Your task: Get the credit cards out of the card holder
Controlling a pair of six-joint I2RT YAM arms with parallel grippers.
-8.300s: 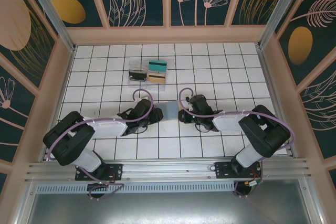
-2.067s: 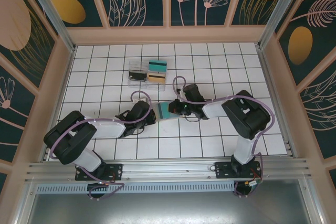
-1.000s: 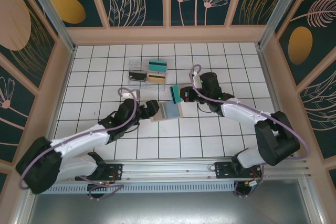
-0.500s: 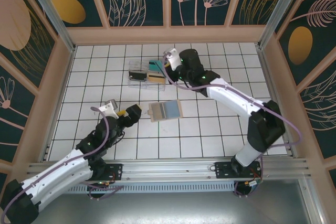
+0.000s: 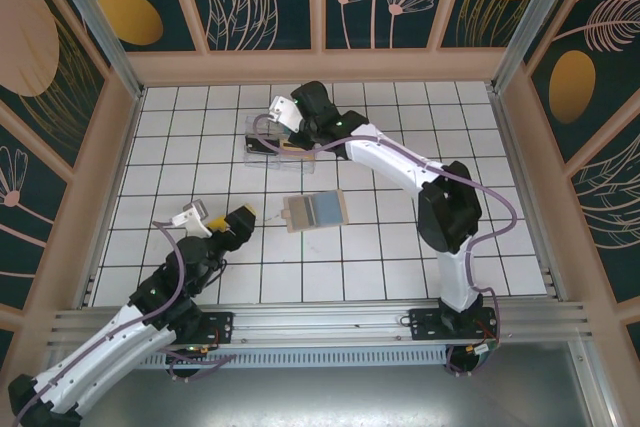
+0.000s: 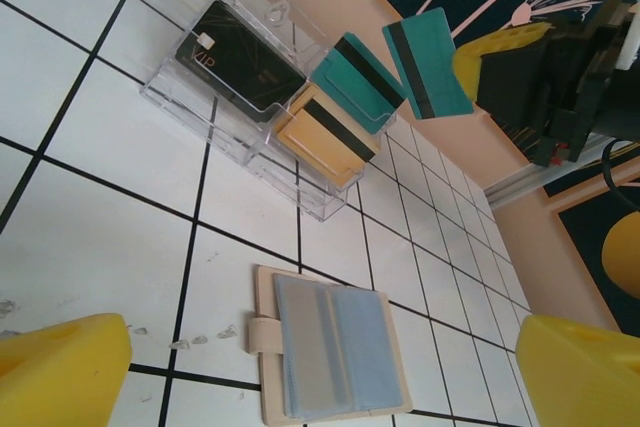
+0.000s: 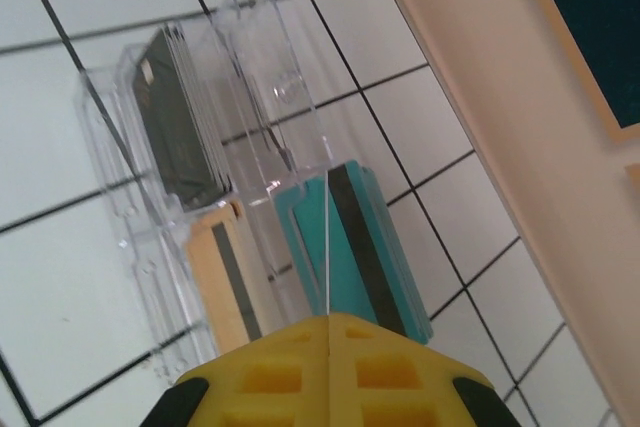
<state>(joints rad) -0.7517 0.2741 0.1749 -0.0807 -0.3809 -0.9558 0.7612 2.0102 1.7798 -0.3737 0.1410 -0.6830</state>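
The right gripper (image 7: 328, 325) has its yellow padded fingers pressed together on a thin teal plastic credit card with a black stripe (image 6: 428, 62). It grips the card by one long edge. The card hangs on edge just over the far end of the clear plastic compartment tray (image 6: 190, 112). Whether its lower edge touches the tray I cannot tell. From the right wrist the card is seen edge-on, as a thin pale line over the compartment directly below.

In that compartment leans a second teal card with a black stripe (image 6: 360, 82). Beside it in the tray sits a tan-gold card with a dark stripe (image 6: 322, 137). At the tray's other end a black card with gold lettering (image 6: 240, 57) leans in its own compartment.

The left gripper (image 6: 320, 352) hovers on the near side of the tray and well apart from it, its two yellow fingers (image 6: 55, 372) spread wide.

The thin tan bifold card holder (image 6: 330, 357) lies opened flat between the tray and the left gripper, apart from the tray. Its grey-blue inner pockets face up and its closing tab sticks out at one side. Tray and card holder both rest on the white tiled table (image 6: 90, 237).
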